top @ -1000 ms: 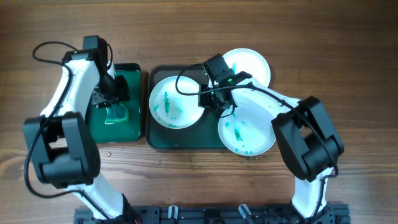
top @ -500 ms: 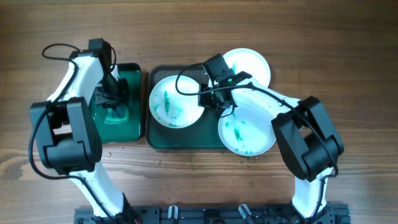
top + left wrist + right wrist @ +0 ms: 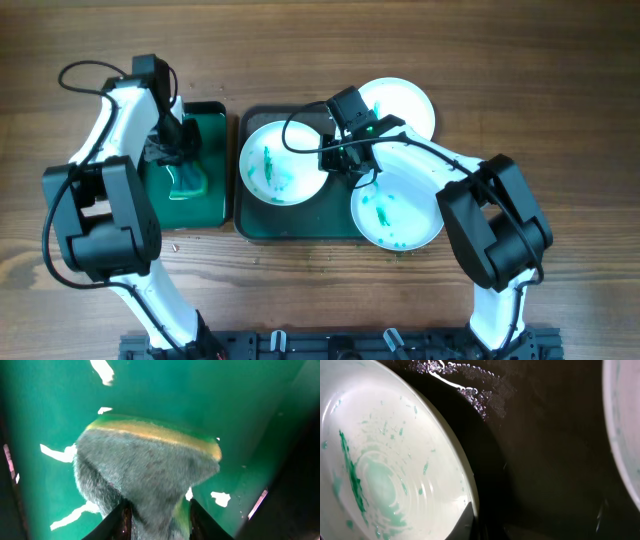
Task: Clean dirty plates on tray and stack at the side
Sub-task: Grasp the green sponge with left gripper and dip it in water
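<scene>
Closing on the grey scouring sponge with a yellow-green backing (image 3: 150, 470), the left gripper (image 3: 159, 521) has both fingers at the sponge's near end, down inside the green plastic basin (image 3: 215, 205). The sponge fans out away from the fingertips with its grey face toward the wrist camera. Its long edge, the yellow stripe, runs crosswise to the fingers and dips a little to one side.

Across the table, the right gripper (image 3: 342, 165) sits at the rim of the white round plate smeared with green (image 3: 283, 165), which lies face up on the dark rectangular tray (image 3: 300, 228). Only one fingertip shows at that rim in the wrist view, so it is impossible to tell whether the jaws are clamped on the plate or merely beside it. A round plate has no long axis, but its main green streak lies on the half away from the gripper.

As for progress, it looks early. That plate is plainly dirty, and so is the second green-stained white plate (image 3: 397, 210), just to the other side of the right gripper and hanging over the tray's edge. A third white plate (image 3: 410, 105), beyond the gripper, looks green-stained too from above, though that is a judgement at this size. No stack has formed yet. All three stained plates need scrubbing, and then everything needs piling at the side.
</scene>
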Tool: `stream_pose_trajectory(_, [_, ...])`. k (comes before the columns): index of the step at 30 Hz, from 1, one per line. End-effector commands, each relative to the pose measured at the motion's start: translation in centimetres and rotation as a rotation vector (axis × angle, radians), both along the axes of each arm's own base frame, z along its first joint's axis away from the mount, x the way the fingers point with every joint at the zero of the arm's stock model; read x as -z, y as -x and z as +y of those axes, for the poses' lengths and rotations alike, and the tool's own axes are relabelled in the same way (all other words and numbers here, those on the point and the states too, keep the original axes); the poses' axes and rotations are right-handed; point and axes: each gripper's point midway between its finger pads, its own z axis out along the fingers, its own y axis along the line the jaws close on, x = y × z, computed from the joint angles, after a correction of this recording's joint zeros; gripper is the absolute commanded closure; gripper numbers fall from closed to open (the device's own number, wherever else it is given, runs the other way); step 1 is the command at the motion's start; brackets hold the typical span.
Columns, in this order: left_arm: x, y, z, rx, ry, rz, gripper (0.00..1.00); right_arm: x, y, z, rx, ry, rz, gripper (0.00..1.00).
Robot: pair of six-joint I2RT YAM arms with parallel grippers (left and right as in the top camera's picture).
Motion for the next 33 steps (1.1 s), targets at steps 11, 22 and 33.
stream_pose_trajectory(11, [0.4, 0.9, -0.7, 0.009, 0.046, -0.021, 0.96, 0.4, -0.6, 0.0, -0.005, 0.018, -0.016, 0.96])
stream_pose_trajectory(22, [-8.1, -0.6, -2.7, 0.027, 0.133, -0.213, 0.96, 0.3, -0.7, 0.0, -0.005, 0.016, -0.02, 0.96])
stream_pose_trajectory(33, [-7.2, 0.0, 0.1, -0.097, -0.123, -0.161, 0.96, 0.4, -0.6, 0.0, -0.006, 0.018, -0.016, 0.96])
